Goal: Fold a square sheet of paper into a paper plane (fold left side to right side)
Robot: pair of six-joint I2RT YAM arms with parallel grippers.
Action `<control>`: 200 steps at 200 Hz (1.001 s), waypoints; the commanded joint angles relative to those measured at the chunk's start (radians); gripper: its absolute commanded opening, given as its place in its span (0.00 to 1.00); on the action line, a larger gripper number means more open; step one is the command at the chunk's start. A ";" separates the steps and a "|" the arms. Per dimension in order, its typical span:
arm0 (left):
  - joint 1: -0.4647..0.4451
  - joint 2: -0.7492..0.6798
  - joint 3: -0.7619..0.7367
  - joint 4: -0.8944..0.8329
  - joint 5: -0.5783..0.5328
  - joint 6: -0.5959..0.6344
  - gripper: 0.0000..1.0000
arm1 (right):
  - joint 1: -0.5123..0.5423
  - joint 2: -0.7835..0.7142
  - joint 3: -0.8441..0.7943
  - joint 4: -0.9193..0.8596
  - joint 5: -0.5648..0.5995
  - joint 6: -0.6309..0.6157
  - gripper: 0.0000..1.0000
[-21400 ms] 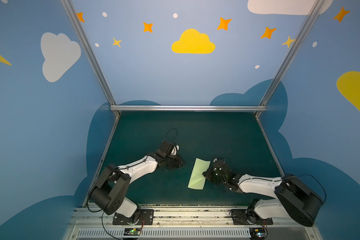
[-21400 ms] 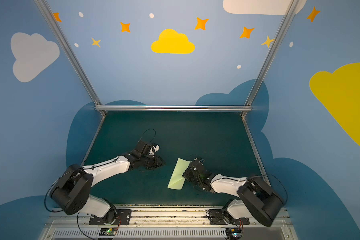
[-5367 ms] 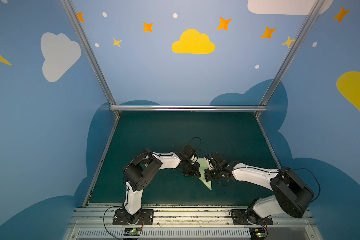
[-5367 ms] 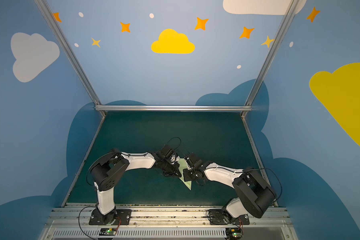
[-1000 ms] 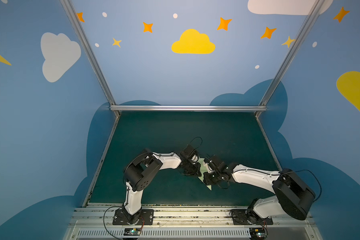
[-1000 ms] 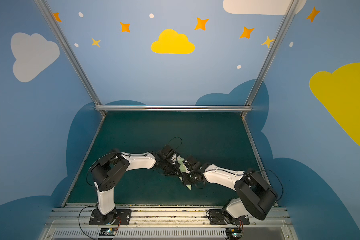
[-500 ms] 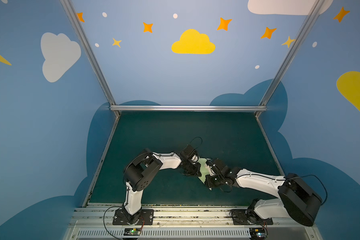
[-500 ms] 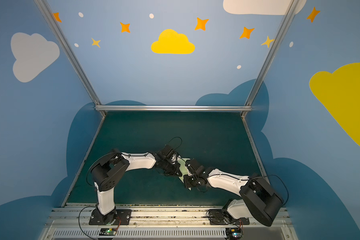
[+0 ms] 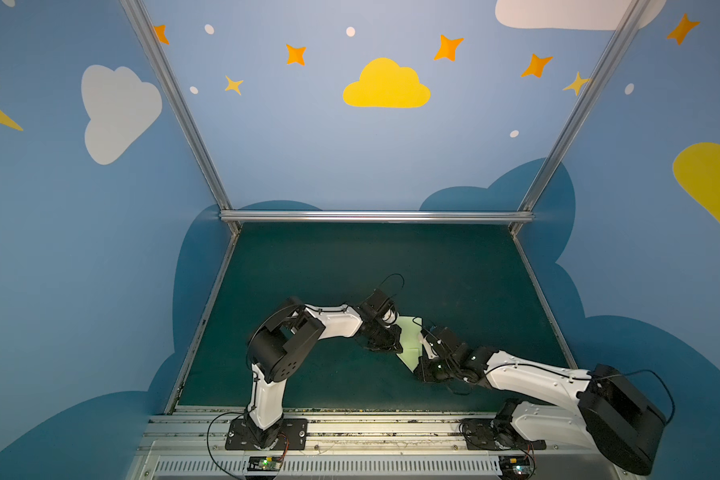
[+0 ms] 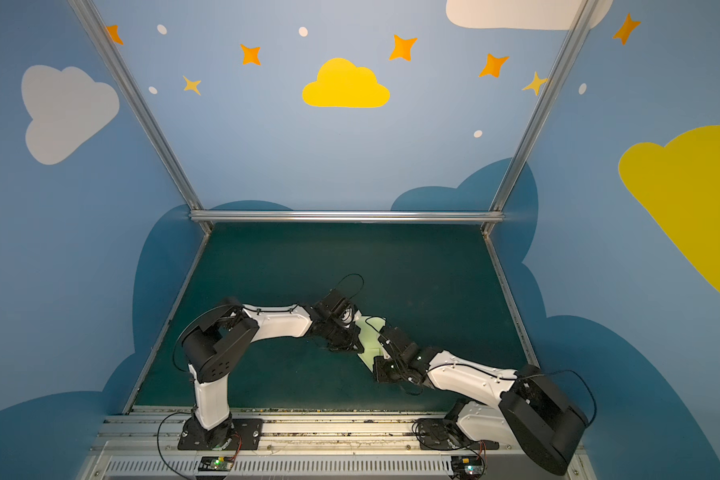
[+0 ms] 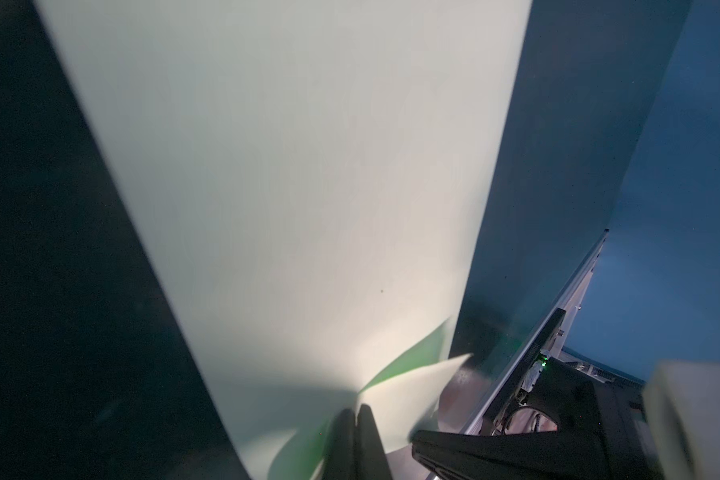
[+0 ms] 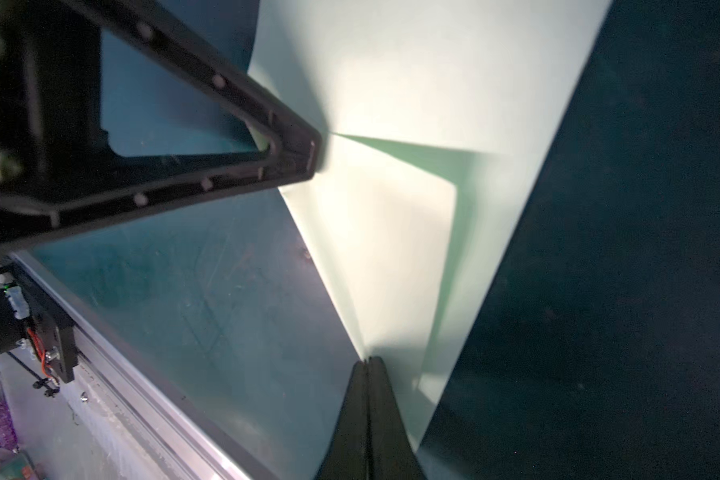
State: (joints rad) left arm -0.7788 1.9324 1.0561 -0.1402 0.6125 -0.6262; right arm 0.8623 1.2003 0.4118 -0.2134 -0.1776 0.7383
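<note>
1. The left arm (image 9: pixel 329 324) comes in from its base with the elbow raised. Its wrist bends down toward the middle of the dark green tabletop (image 9: pixel 350 257).
2. The left hand (image 9: pixel 393 347) sits low on the tabletop. In the left wrist view its two fingers (image 11: pixel 346 440) are pressed together with no gap, and the tips are down on pale paper. Whether any sheet is caught between them cannot be told.
3. The paper plane (image 9: pixel 408 338) lies flat on the tabletop just to the right of the left hand, touching it, between the two hands. In both top views it is a pale green strip. It is wider at the end beyond the left hand and narrows to a point under the right hand. In the wrist views a folded flap lifts slightly off the sheet beside the left hand's fingertips, with darker green shade beneath it.
4. The right hand (image 9: pixel 420 368) is at the narrow end of the plane, close to the left hand but apart from it. In the right wrist view its fingers (image 12: pixel 385 415) are shut tight against each other. Their tips rest on the paper at the edge of the fold, with nothing visibly pinched.
5. The right arm (image 9: pixel 528 378) stretches low over the tabletop from its base behind the right hand.
</note>
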 commanded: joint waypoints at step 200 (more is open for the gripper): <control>-0.034 -0.015 -0.159 0.041 -0.279 -0.372 0.04 | 0.006 0.026 0.256 -0.302 0.062 0.006 0.00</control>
State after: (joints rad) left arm -0.7990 1.8732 0.9543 -0.0044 0.5022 -0.9195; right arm 0.8764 1.1431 0.6334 -0.5430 -0.1146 0.7971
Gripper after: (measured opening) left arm 0.047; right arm 0.047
